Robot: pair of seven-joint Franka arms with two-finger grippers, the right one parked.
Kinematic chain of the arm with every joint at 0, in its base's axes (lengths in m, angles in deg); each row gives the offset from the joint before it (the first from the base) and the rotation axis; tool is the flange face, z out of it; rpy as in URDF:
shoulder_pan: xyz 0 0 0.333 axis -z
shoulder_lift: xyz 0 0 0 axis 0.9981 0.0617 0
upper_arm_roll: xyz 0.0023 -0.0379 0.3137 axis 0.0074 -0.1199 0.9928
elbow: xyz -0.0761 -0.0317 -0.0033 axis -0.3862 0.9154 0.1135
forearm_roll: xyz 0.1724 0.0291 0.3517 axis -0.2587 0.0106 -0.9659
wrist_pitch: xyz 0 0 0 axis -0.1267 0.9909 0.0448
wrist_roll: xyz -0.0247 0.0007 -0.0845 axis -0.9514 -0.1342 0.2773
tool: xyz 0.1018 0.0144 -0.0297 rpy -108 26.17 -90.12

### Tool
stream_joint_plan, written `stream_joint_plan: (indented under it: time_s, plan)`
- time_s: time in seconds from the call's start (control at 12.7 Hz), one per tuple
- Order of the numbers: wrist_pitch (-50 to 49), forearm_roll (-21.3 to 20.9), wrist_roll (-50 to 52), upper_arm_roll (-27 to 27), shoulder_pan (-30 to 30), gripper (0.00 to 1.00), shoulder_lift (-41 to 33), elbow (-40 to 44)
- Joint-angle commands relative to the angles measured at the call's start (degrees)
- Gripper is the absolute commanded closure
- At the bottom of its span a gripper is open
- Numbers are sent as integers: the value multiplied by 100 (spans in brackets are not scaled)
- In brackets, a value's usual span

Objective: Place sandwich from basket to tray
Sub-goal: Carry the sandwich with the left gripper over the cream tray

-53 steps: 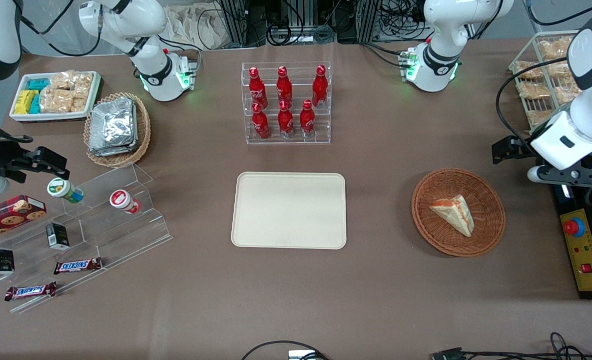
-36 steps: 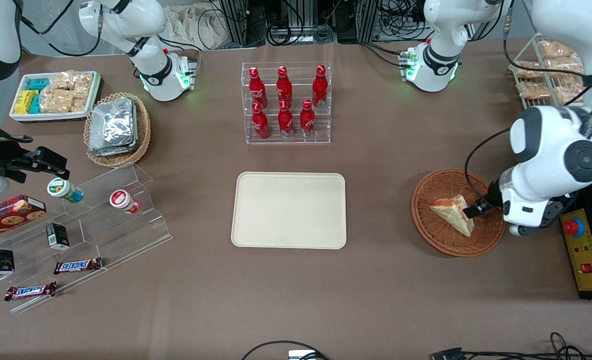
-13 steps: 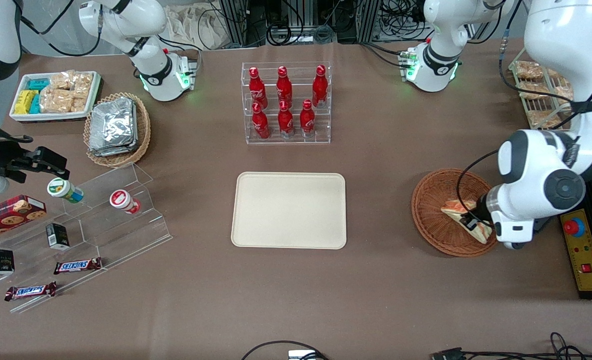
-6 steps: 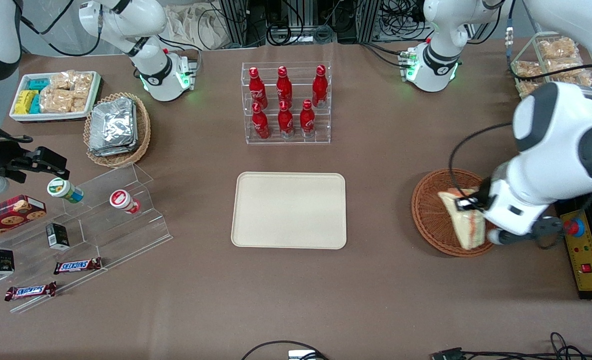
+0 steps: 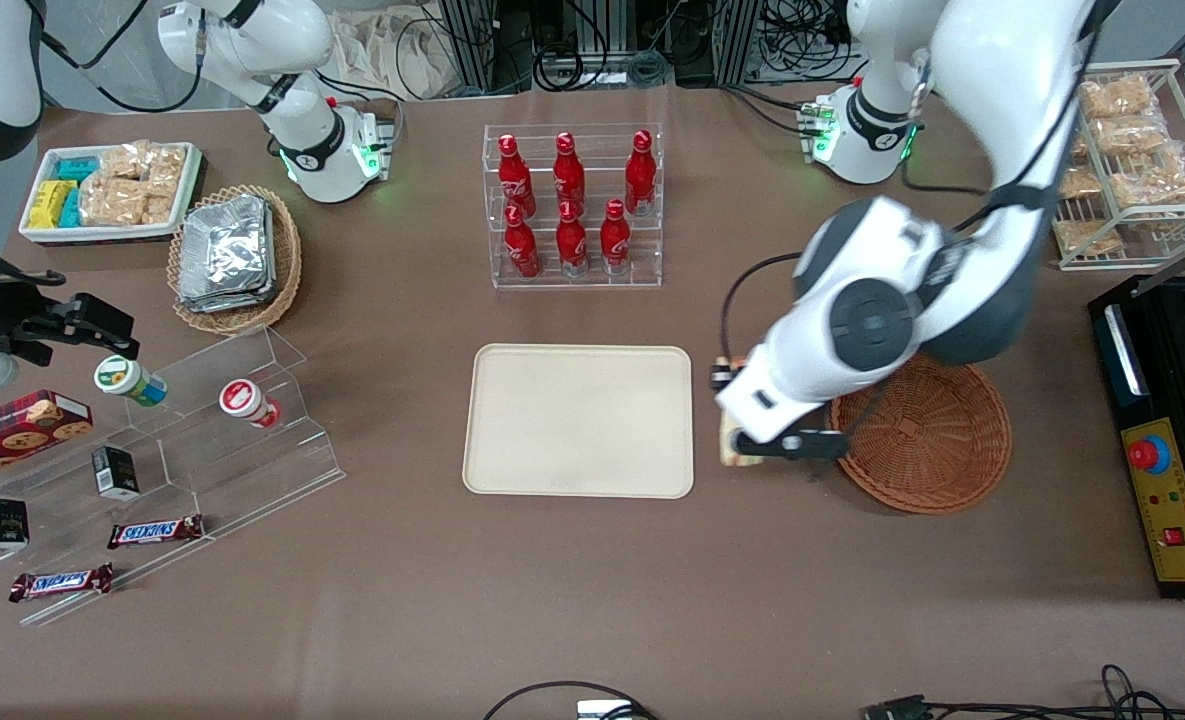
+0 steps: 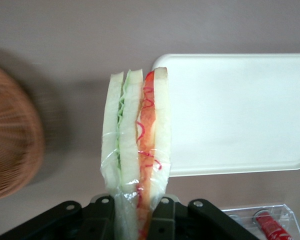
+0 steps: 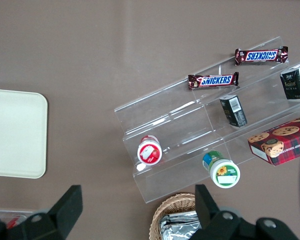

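your gripper pinches the sandwich upright, above the table between the basket and the tray, just beside the tray's edge.

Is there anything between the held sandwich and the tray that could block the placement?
Nothing visible does. The gripper holds the sandwich above bare table between the basket and the tray, close beside the tray's edge.
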State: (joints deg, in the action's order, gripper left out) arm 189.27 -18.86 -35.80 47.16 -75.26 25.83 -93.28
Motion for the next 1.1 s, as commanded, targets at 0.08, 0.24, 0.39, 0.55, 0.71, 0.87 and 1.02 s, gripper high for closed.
stream_joint_plan:
  time_s: [0.08,0.24,0.39,0.55,0.71,0.87,1.02]
  plan:
    - [599,-208,445,26,478,100,926,362]
    - [793,-621,761,26,672,99,1269,362]
    - [1100,-955,999,26,760,89,1533,353]
    - [1198,-1070,1070,26,848,74,1700,353]
    - [1199,-1080,1271,26,848,12,1719,336]
    - [1137,-1080,1308,26,831,0,1631,353]
    - [1120,-1106,1316,34,805,0,1404,336]
